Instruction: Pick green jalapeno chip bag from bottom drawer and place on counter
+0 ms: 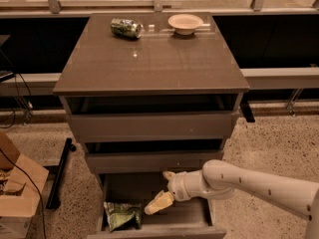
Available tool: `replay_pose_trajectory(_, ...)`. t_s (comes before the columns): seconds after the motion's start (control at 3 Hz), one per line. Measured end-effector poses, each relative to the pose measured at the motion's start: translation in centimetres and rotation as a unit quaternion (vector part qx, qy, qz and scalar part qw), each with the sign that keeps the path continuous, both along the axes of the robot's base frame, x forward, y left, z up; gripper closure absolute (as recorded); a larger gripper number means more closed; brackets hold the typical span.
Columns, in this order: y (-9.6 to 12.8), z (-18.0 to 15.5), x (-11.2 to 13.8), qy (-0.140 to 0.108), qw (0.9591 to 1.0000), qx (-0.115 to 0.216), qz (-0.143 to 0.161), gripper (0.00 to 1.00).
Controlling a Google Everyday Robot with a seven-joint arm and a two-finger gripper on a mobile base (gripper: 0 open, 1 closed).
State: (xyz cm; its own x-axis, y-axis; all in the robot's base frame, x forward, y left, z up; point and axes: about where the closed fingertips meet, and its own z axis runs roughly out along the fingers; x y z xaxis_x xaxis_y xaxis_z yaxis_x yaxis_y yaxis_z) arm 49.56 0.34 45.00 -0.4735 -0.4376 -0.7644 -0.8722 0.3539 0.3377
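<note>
The green jalapeno chip bag (122, 215) lies crumpled in the left part of the bottom drawer (194, 217), which is pulled out widest of the three. My gripper (158, 203) hangs over the middle of that drawer, a short way right of the bag and apart from it, on the white arm (249, 180) that comes in from the right. The counter (149, 59) is the glossy grey-brown top of the cabinet.
A green can (125, 27) lies on its side at the counter's back left, and a pale bowl (185, 22) stands at the back right. The two upper drawers (149, 126) are slightly open. A cardboard box (15, 193) and black cables sit on the floor at left.
</note>
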Motion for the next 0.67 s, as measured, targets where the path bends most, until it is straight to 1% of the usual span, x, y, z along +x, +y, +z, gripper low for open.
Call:
replay_pose_trajectory(0.33, 1.4, -5.3, 0.2, 0.026, 0.9988, 0.040, -0.009, 0.00)
replay_pose_trajectory(0.67, 2.2, -10.9, 0.5, 0.060, 0.9957, 0.066, -0.022, 0.00)
